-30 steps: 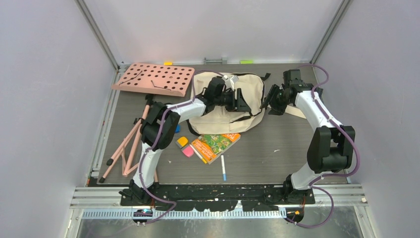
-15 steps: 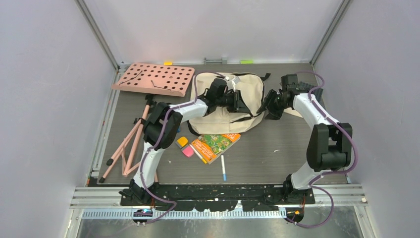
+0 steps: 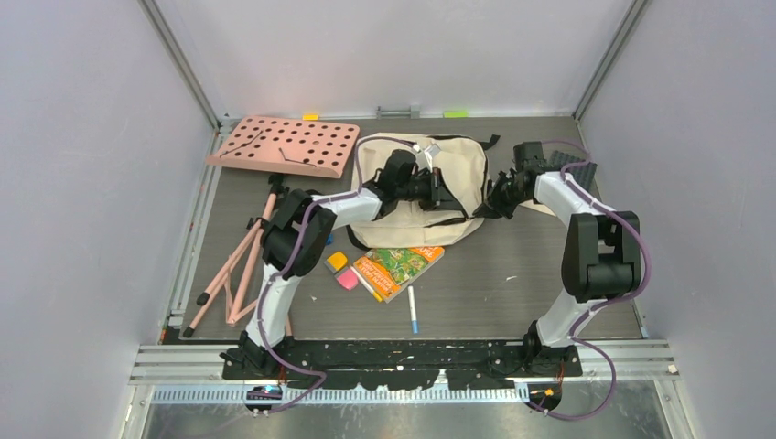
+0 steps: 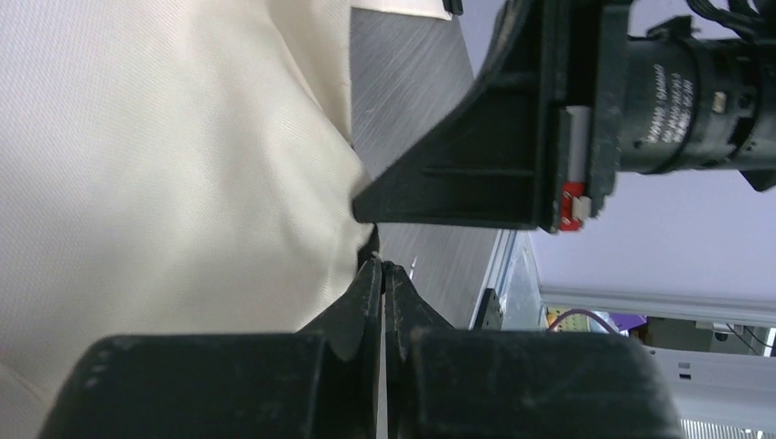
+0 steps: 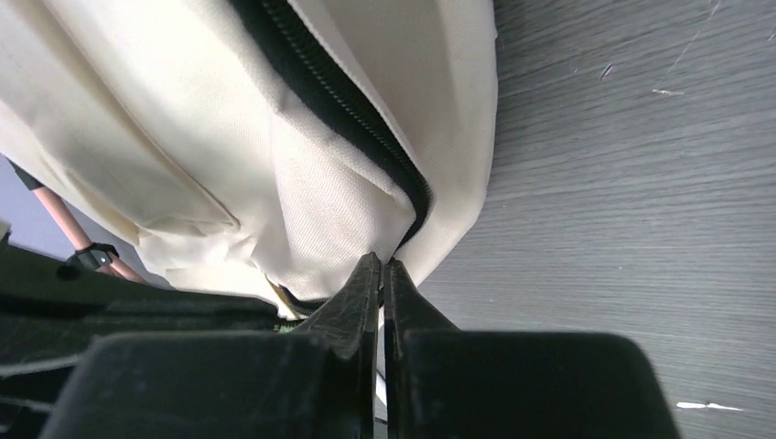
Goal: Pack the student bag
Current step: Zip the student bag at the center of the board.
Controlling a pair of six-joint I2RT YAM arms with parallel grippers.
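One bag [image 3: 458, 169]. One pink board [image 3: 285, 144] full of holes. One pink folding stand [image 3: 233, 265]. One book [image 3: 398, 267]. Two pens [image 3: 413, 309]. Two small erasers: an orange eraser [image 3: 337, 262] and a pink eraser [image 3: 348, 279]. One blue piece [image 3: 328, 238], half hidden. One table [image 3: 512, 302].

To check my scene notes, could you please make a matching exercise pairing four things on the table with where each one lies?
Things:
1. cream fabric backpack
2. pink perforated board
3. orange and green book
4. white pen with a blue end

Places:
A. far left corner
B. near middle, on the near side of the book
C. far middle
D. just in front of the backpack

Pairs: 1-C; 2-A; 3-D; 4-B
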